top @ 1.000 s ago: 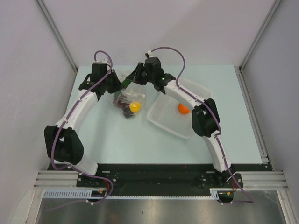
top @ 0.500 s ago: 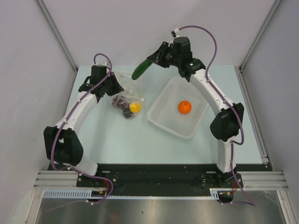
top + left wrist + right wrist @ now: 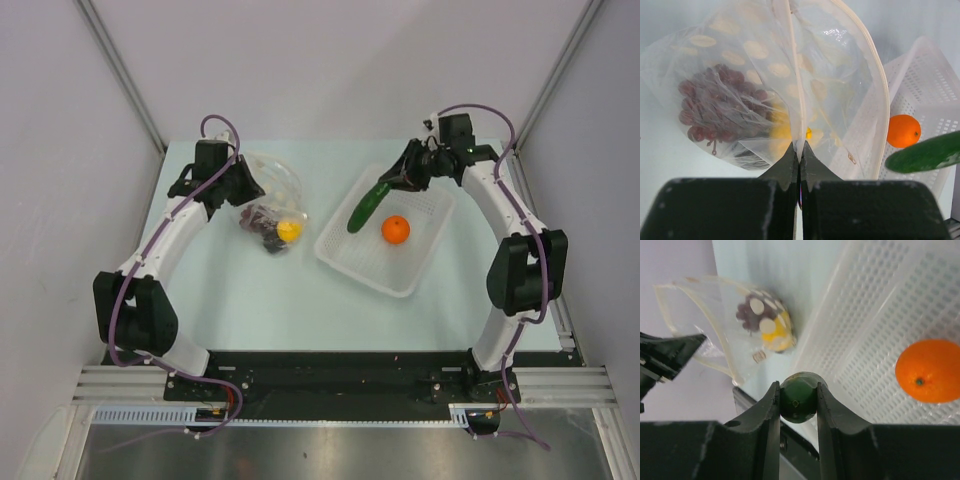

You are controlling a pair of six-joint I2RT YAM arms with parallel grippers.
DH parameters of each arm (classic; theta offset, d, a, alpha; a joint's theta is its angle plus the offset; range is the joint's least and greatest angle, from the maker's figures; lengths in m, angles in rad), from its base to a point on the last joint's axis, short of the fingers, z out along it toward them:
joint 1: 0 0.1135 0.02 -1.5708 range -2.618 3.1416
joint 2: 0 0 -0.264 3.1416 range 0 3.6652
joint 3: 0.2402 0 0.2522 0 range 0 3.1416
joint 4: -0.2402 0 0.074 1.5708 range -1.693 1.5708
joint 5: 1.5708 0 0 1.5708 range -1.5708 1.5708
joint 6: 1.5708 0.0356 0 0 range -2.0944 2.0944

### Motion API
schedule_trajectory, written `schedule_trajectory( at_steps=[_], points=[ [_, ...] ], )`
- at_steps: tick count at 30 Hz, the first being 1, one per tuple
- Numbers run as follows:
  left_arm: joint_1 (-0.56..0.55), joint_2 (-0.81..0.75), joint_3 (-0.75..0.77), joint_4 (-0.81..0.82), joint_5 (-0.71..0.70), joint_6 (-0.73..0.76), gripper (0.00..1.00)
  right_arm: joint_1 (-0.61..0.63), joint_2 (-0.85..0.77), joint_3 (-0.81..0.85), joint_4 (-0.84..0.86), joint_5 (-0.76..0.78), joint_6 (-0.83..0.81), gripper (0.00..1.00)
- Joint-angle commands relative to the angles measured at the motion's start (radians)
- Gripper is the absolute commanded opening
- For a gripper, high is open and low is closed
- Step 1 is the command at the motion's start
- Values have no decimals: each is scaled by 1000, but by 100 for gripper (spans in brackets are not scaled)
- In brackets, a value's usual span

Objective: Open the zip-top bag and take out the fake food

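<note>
**Jaws of both arms engaged:** left jaws clenched on the rim of the bag (image 3: 272, 192), right jaws grasping the cucumber (image 3: 366, 207) by one end.

The bag lies on the tabletop (image 3: 280, 300) to the left of the basket (image 3: 372, 272), apart from it, with its mouth gaping. The grapes (image 3: 264, 217) and a yellow fruit (image 3: 289, 229) sit inside it, at the end nearest the basket's near-left corner. The cucumber slants over the basket's left half; whether it touches the basket cannot be told. The orange (image 3: 396, 229) rests on the basket floor, just right of the cucumber's free end.
</note>
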State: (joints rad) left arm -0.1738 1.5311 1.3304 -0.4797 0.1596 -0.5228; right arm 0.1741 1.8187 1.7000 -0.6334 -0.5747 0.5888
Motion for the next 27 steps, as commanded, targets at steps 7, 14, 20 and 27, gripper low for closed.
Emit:
schedule_trajectory(
  at_steps=[7, 14, 20, 27],
  points=[
    [7, -42, 6, 26, 8, 9, 0, 44, 134, -36, -82, -125, -78, 3],
    [5, -46, 3, 27, 21, 0, 0, 60, 238, -43, 6, -111, -37, 11],
    [5, -54, 0, 26, 24, 1, 0, 79, 280, 7, -52, -2, -101, 50],
    [5, -60, -2, 15, 32, 12, 0, 96, 306, 131, -158, 97, -184, 82]
  ],
)
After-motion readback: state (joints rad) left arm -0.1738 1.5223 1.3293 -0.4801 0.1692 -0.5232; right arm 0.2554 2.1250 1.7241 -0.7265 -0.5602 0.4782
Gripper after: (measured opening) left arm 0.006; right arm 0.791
